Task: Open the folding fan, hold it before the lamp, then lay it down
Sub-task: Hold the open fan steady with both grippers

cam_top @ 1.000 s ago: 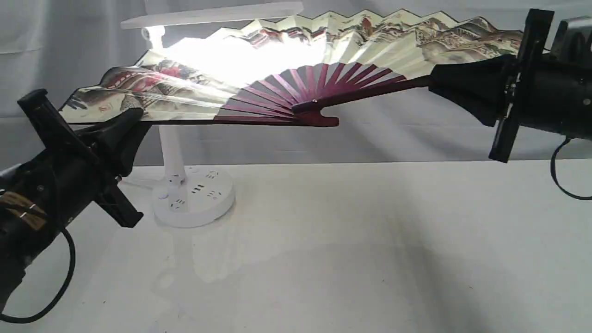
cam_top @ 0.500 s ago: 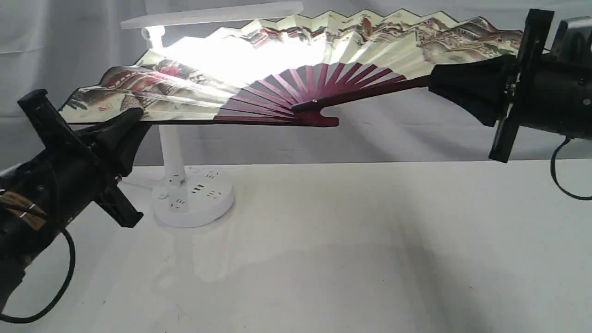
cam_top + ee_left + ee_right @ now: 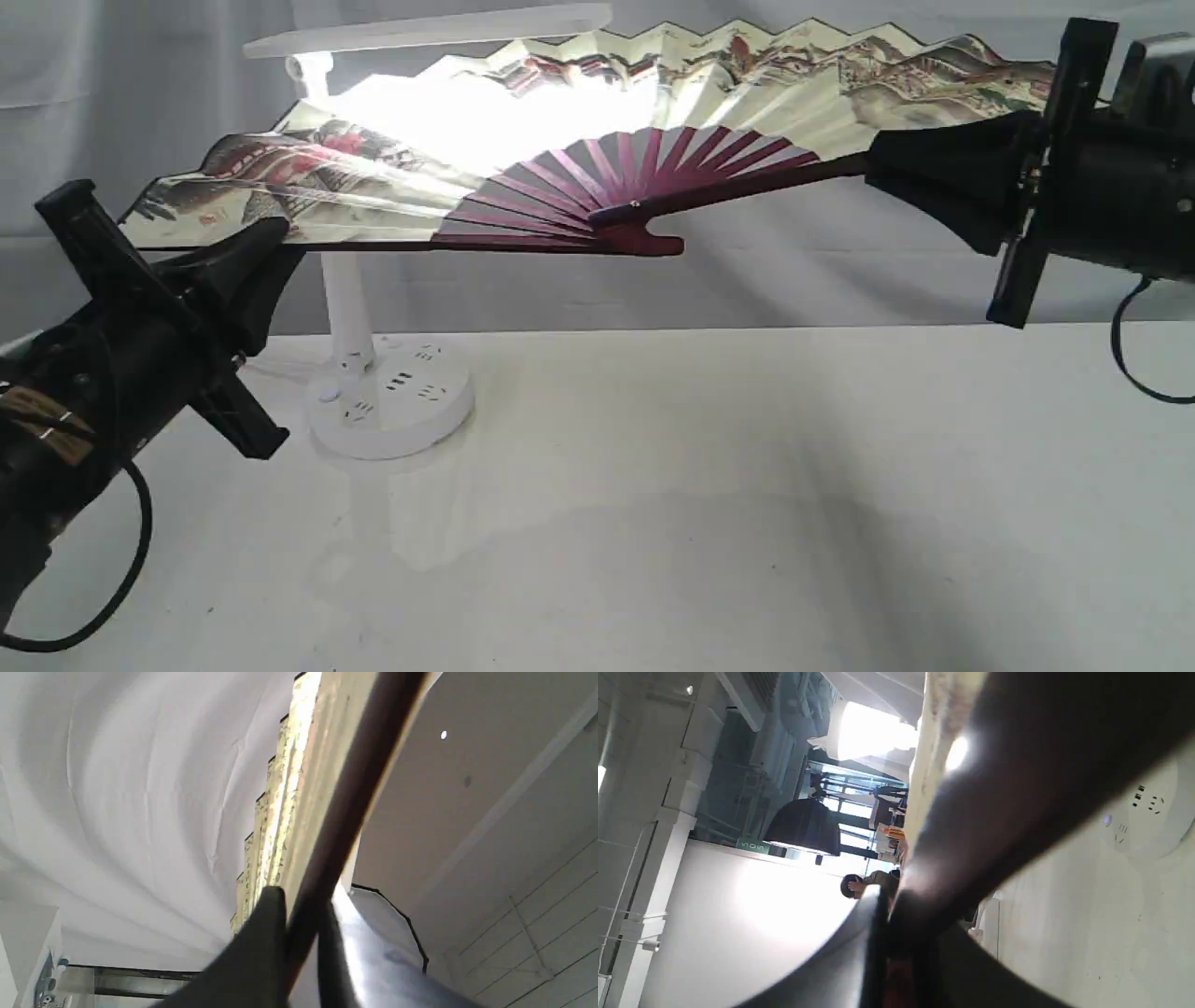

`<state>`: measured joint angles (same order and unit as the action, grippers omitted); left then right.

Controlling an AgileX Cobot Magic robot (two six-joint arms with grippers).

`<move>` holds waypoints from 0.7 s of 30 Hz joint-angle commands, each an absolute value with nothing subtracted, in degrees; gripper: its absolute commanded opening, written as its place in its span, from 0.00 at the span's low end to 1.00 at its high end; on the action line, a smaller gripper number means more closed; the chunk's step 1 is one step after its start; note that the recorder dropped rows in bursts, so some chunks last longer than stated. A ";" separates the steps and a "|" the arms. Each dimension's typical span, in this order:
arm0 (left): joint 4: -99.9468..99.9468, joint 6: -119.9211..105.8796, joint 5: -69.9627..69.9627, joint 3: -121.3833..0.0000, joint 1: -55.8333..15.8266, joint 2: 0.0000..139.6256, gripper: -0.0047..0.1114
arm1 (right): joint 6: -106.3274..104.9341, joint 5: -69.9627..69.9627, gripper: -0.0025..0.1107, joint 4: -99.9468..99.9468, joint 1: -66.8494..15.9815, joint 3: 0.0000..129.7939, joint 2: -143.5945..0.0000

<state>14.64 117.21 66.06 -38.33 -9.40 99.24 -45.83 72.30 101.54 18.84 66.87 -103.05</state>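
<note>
The large pleated cream paper folding fan [image 3: 747, 84], painted with red-roofed buildings and ribbed in dark maroon wood, hangs fully spread in the air above the matte white tabletop [image 3: 709, 504]. It crosses in front of the lit white plastic desk lamp [image 3: 347, 308], which stands at the table's rear left (its glare washes out the paper there). The black left gripper [image 3: 266, 245] pinches the left guard, and the black right gripper [image 3: 882, 168] pinches the right guard. A creased pale grey cloth backdrop [image 3: 112, 121] closes the room behind.
</note>
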 commanded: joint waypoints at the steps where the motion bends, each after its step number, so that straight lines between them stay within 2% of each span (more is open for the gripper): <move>1: 3.66 121.34 69.96 -38.64 -7.94 97.97 0.04 | -47.70 69.96 0.02 99.95 19.85 66.78 -102.71; 21: 1.92 121.21 69.96 -38.64 -7.94 97.97 0.04 | -47.70 68.05 0.02 99.95 19.85 66.78 -102.71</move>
<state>14.23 117.21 66.06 -38.33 -9.40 99.24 -45.83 72.09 101.54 18.84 66.87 -103.05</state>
